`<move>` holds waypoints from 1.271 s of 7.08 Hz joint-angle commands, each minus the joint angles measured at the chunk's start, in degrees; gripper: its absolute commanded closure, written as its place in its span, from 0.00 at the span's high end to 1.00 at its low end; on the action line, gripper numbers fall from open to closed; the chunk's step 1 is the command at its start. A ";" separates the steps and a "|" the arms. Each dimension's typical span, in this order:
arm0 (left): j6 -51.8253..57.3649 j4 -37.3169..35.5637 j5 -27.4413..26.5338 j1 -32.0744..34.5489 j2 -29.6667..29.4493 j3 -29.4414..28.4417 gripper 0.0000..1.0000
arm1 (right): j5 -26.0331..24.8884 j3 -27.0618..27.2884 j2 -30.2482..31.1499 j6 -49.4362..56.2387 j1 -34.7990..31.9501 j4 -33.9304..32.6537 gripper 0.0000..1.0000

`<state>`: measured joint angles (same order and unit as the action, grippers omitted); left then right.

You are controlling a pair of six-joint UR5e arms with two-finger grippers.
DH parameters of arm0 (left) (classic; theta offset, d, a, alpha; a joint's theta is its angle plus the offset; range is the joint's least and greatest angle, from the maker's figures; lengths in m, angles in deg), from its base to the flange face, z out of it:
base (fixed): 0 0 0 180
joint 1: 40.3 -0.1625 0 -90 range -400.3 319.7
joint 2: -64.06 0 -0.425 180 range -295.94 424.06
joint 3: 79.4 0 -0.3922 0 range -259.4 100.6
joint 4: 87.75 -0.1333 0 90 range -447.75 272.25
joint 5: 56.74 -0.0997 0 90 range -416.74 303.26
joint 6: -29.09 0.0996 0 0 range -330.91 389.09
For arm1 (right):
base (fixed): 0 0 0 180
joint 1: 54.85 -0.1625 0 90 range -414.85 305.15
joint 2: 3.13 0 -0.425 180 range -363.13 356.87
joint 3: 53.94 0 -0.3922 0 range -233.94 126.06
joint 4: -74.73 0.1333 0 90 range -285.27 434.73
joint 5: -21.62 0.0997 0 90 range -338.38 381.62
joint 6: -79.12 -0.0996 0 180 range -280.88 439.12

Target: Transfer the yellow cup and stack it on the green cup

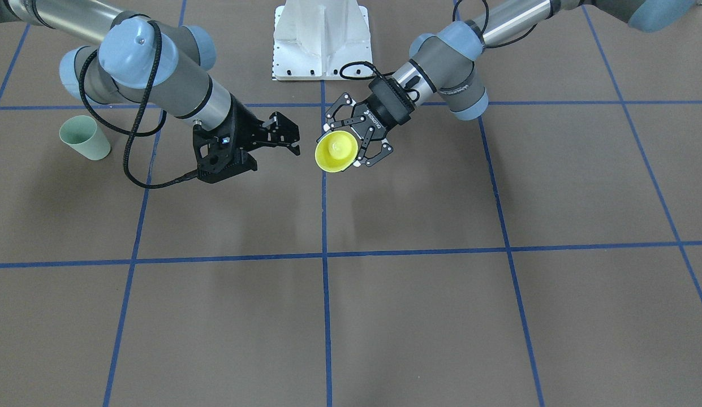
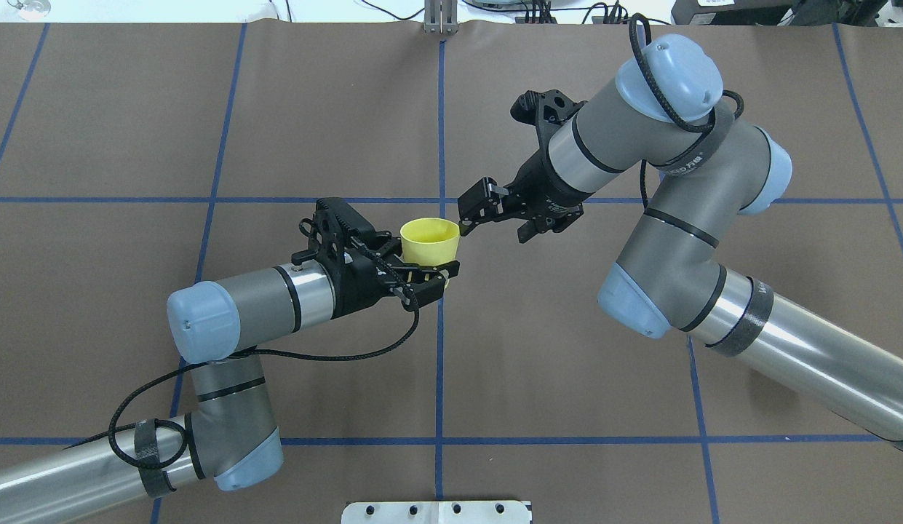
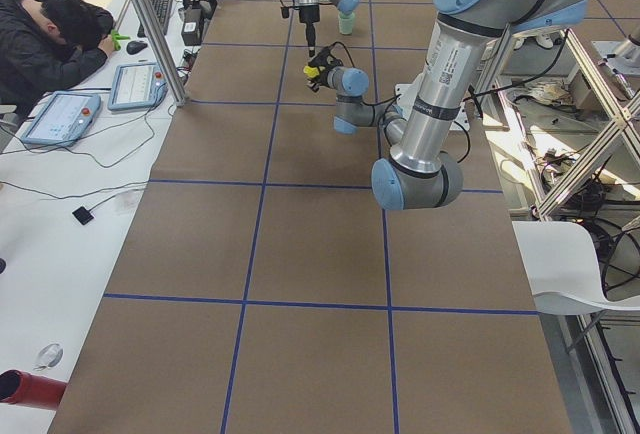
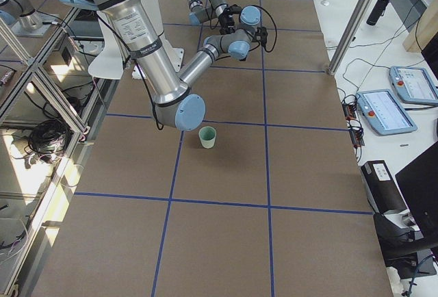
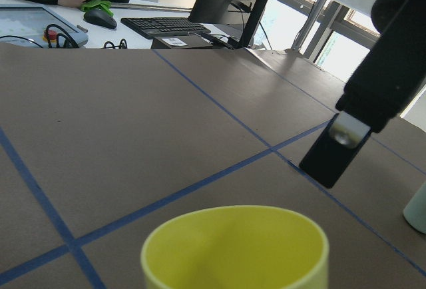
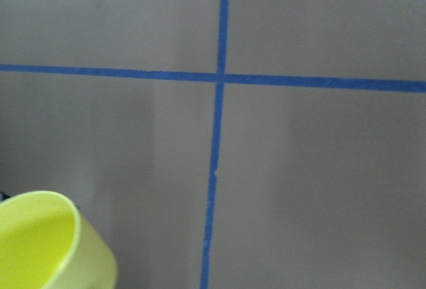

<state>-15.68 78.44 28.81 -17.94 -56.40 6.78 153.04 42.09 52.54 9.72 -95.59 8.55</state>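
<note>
The yellow cup is held tilted above the table's middle, with my left gripper shut on its lower wall. The overhead view shows the cup in the left gripper. It fills the bottom of the left wrist view and the lower left corner of the right wrist view. My right gripper is open and empty, close beside the cup's rim but apart from it; it also shows in the front view. The green cup stands upright on the table far to my right, also in the right side view.
Blue tape lines grid the brown table. The white base plate sits between the arm bases. A person rests on a side desk with pendants beyond the table's left end.
</note>
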 commanded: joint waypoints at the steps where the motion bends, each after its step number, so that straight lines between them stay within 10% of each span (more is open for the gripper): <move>1: 0.03 0.19 -0.73 -1.18 -1.17 -1.71 0.00 | 0.32 -0.31 -0.21 -1.09 0.32 0.26 0.96; 9: 8.46 1.33 -1.96 -2.77 -2.67 -2.51 0.00 | 0.41 -2.42 -0.92 -1.01 2.34 -0.01 0.85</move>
<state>-8.82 79.72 26.89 -20.68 -58.84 4.47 153.40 39.74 51.66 8.77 -93.77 8.59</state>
